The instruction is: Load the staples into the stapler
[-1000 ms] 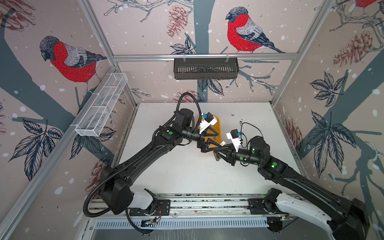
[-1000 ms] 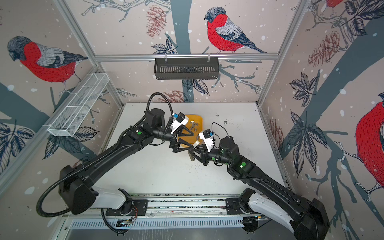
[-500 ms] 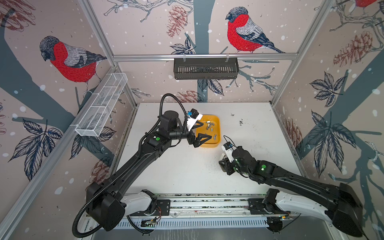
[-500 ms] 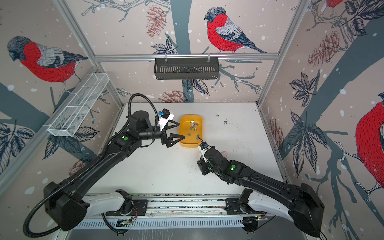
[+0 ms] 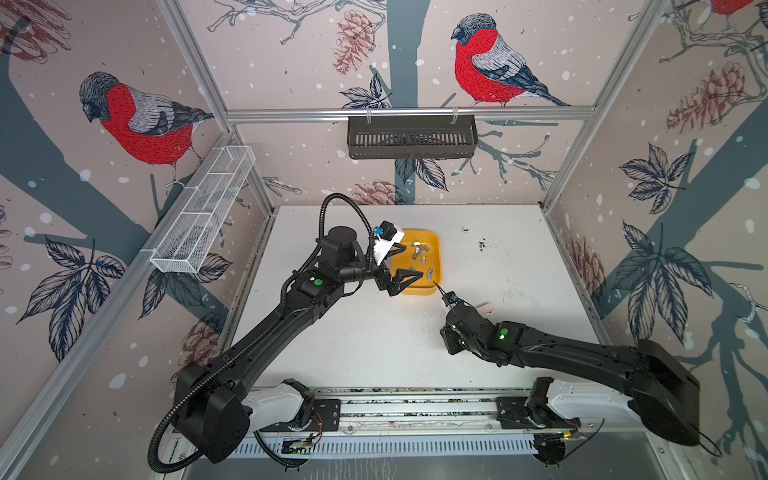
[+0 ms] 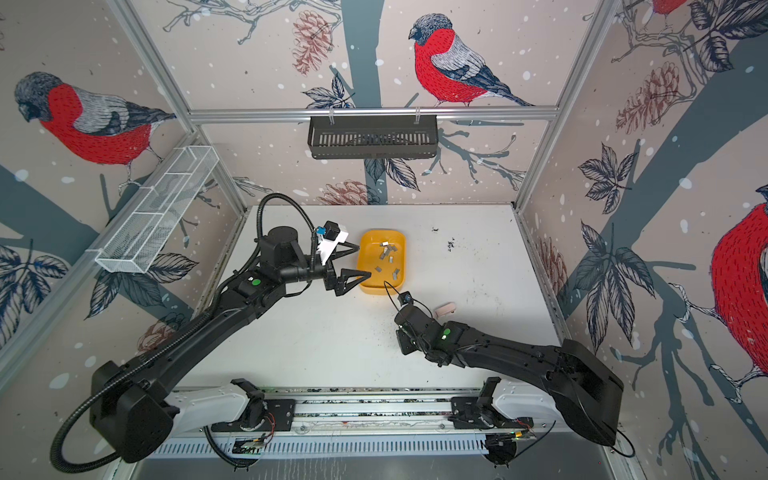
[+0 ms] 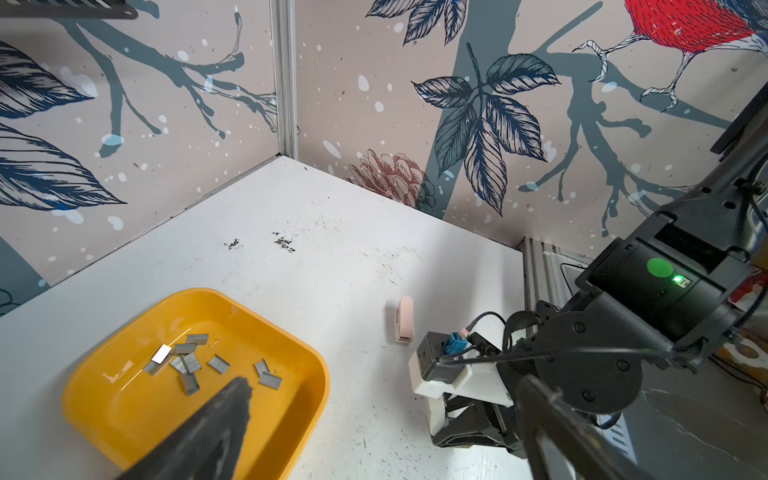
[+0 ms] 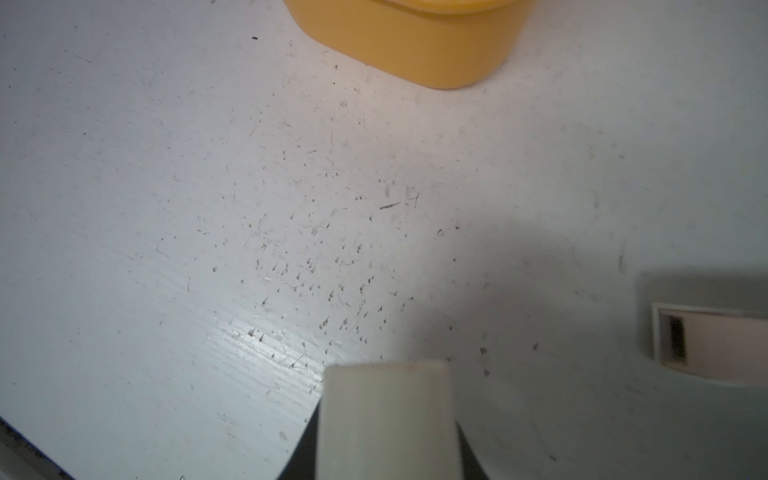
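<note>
While your left gripper (image 5: pixel 412 262) hangs at the left rim of the yellow tray (image 5: pixel 438 257), its black pointed jaws spread wide and holding nothing, the staples (image 5: pixel 419 254) lie loose inside: short, flat grey metal strips scattered over the glossy, round-cornered plastic floor. Your right gripper (image 7: pixel 465 430) points down at the table (image 5: pixel 374 345) by the tray's near corner. Its jaws stand narrow, and the wrist view shows a pale cream block (image 8: pixel 386 411), square-edged, between them, though you cannot tell what it is. The stapler (image 5: pixel 484 308), a small pink rounded bar, lies flat on the table just beside that wrist, apart from the tray. The table's white top is matte, scratched and peppered with dark specks. Bullfinch wallpaper (image 5: pixel 141 120) covers the walls; a black slotted basket (image 5: pixel 411 141) hangs on the back rail, a white wire-mesh shelf (image 5: pixel 203 208) on the left wall. In both top views the right wrist hides its own jaws.
</note>
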Tool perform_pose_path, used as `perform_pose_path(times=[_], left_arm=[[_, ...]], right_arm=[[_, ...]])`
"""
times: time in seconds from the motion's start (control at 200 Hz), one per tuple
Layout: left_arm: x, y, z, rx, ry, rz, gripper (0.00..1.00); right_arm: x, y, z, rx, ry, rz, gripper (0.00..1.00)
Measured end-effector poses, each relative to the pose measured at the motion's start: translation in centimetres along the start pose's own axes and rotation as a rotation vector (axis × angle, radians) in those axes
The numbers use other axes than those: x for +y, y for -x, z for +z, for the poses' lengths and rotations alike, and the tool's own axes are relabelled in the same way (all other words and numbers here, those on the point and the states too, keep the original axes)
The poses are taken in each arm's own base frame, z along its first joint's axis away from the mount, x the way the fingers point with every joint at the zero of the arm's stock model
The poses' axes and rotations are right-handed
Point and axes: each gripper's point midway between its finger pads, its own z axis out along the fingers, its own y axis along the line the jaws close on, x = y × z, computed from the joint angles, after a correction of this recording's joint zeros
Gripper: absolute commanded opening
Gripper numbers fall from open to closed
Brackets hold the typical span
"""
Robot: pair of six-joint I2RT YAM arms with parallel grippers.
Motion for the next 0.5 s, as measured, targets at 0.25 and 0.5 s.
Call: perform_pose_path(times=[0.25,0.5], left_arm=[[-0.1,0.6,-0.1,-0.007,-0.002,0.038,0.99],[-0.5,0.8,-0.1,-0.012,-0.022,0.041,0.99]], right_arm=[[-0.1,-1.7,1.7,0.064,-0.040,-0.010,0.31],[-0.2,-1.2,1.9,0.034,-0.067,0.005,0.51]])
